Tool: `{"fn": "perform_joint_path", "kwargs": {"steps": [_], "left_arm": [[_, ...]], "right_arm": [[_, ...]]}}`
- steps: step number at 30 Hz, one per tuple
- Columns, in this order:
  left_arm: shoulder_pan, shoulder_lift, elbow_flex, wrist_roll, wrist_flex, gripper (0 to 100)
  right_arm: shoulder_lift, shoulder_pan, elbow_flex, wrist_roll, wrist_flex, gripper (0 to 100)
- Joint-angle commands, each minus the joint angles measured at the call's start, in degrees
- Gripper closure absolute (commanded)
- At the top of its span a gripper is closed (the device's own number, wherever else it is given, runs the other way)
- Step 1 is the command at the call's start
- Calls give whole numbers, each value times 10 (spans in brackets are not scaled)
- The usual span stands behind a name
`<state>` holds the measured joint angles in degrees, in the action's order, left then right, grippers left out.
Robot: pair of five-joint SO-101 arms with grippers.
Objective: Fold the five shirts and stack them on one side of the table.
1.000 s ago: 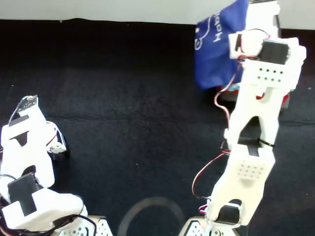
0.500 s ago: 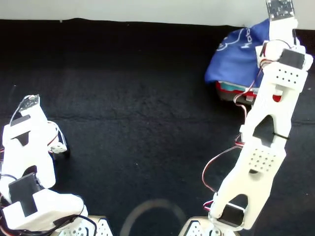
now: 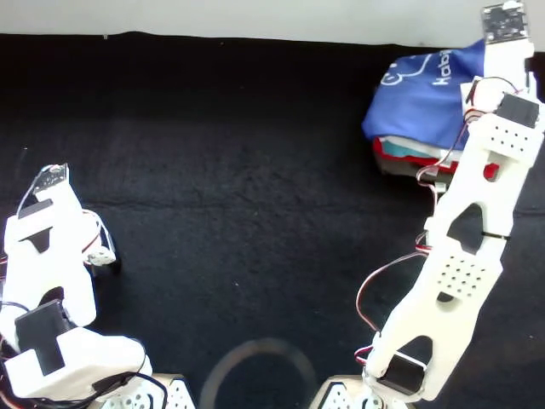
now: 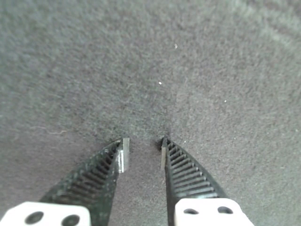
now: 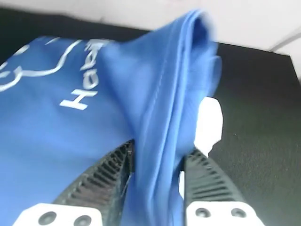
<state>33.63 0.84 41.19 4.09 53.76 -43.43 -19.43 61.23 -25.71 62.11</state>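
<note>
My blue shirt (image 3: pixel 421 94) tops the stack (image 3: pixel 400 155)
Rumpled, white print up, a fold loose between my right fingers (image 5: pixel 112 175); left fingers (image 4: pixel 188 175) apart over the worktop (image 3: pixel 238 170)

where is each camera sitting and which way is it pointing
High view: fixed above, looking down on the black felt table; the white left arm near, the white right arm stretched to the far corner.
Left wrist view: on the left wrist, facing the table's cloth; its open left hand shows.
Right wrist view: on the right wrist, facing the blue shirt with white print; the open right hand has a loose fold between its fingers.
Shared: high and right wrist views both show that shirt.
</note>
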Motion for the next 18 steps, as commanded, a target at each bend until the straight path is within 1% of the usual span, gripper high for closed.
{"fn": "perform_joint_path", "kwargs": {"steps": [1,5,8,11,12,16,18], "left_arm": [[-12,-1,7,0,-7,870],[-12,-1,7,0,-7,870],[-12,-1,7,0,-7,870],[-12,-1,7,0,-7,870],[-12,-1,7,0,-7,870],[-12,-1,6,0,-7,870],[-12,0,5,0,-7,870]], "right_arm": [[5,-15,20,58,-34,827],[7,-15,28,93,-82,827],[8,-12,28,95,-117,827],[7,10,28,95,-135,834],[5,17,26,93,-148,851],[-25,29,-12,91,-247,978],[-58,26,-19,91,-305,991]]}}
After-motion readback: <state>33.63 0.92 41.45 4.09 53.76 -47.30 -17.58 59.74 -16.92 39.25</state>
